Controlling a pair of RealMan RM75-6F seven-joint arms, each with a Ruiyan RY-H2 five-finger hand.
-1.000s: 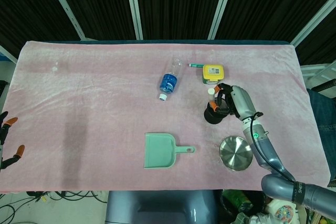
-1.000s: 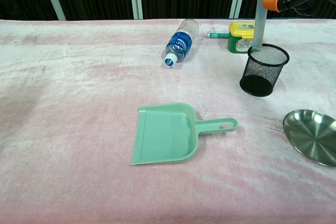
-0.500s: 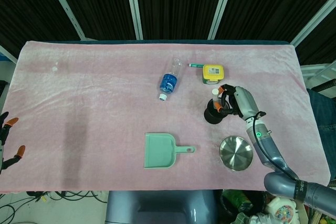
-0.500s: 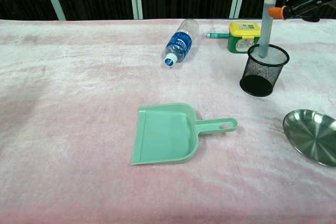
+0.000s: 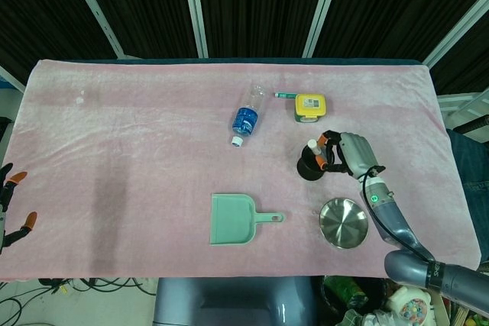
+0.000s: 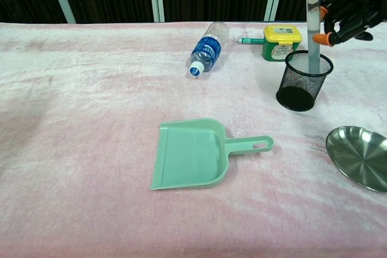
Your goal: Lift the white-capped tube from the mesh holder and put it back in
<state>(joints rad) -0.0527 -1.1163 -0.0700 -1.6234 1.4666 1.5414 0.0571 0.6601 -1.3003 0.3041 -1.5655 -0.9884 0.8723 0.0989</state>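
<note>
The white-capped tube stands almost upright with its lower end inside the black mesh holder; its cap sticks out above the holder. My right hand is just right of the tube, and its orange fingertips pinch the tube above the holder's rim. The head view shows the same hand beside the holder. My left hand hangs off the table's left edge with its fingers apart, holding nothing.
A green dustpan lies at the table's middle front. A steel bowl sits front right of the holder. A yellow box, a green pen and a lying water bottle are behind.
My right hand has come down with the tube, and the tube's lower end has sunk deeper into the mesh holder. The left hand has stayed put.
</note>
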